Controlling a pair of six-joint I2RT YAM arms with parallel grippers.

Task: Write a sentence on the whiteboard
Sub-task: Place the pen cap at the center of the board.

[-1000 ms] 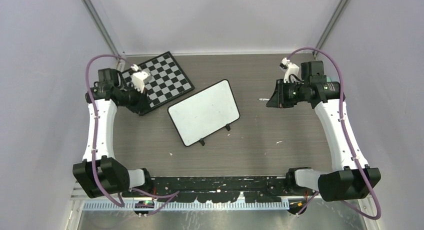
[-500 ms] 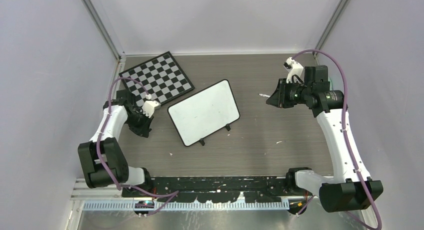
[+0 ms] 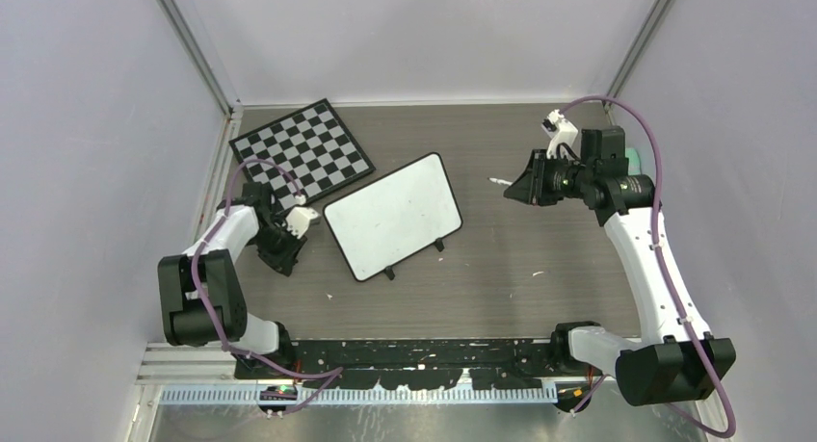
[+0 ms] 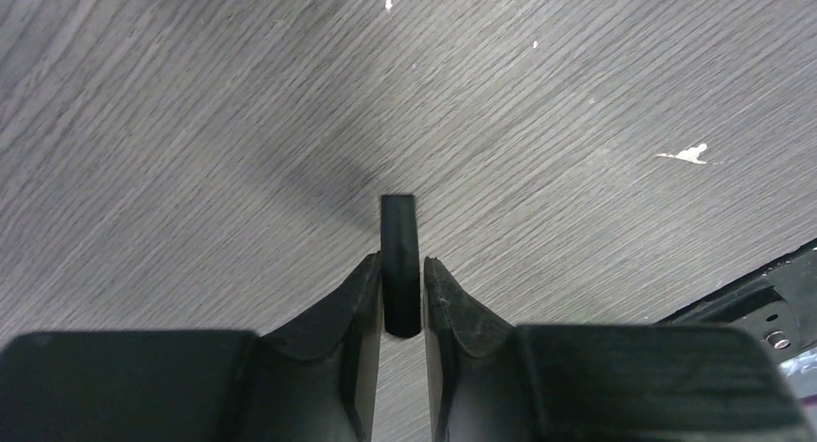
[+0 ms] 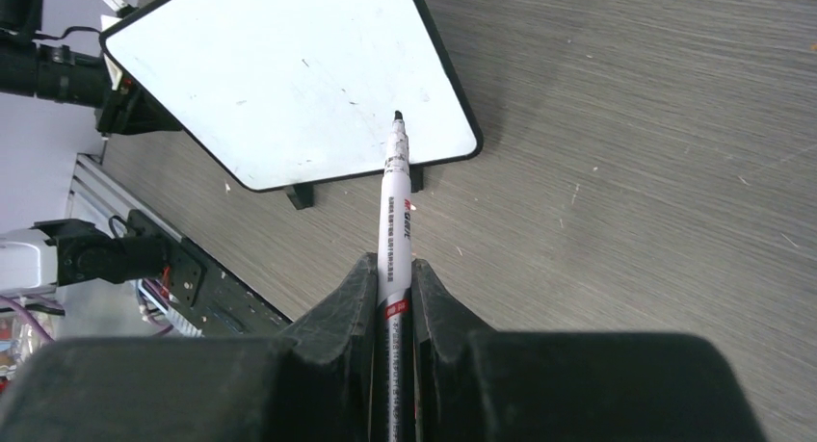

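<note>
The whiteboard (image 3: 393, 216) lies in the middle of the table, white with a thin black frame and two black feet at its near edge; it also shows in the right wrist view (image 5: 279, 76). Its surface is blank; no sentence shows. My right gripper (image 3: 516, 189) (image 5: 393, 261) is to the right of the board, above the table, shut on an uncapped white marker (image 5: 395, 196) whose black tip points toward the board. My left gripper (image 3: 281, 257) (image 4: 400, 261) is low over the table just left of the board, opening around a short black marker cap (image 4: 399, 232).
A black-and-white chessboard (image 3: 303, 151) lies at the back left, its corner close to the whiteboard. A black rail (image 3: 424, 351) runs along the table's near edge. Small white flecks (image 3: 537, 273) dot the wood.
My left arm has swung from beside the chessboard toward the near side and now sits low, left of the whiteboard. My right gripper has shifted slightly left and back with the marker.
</note>
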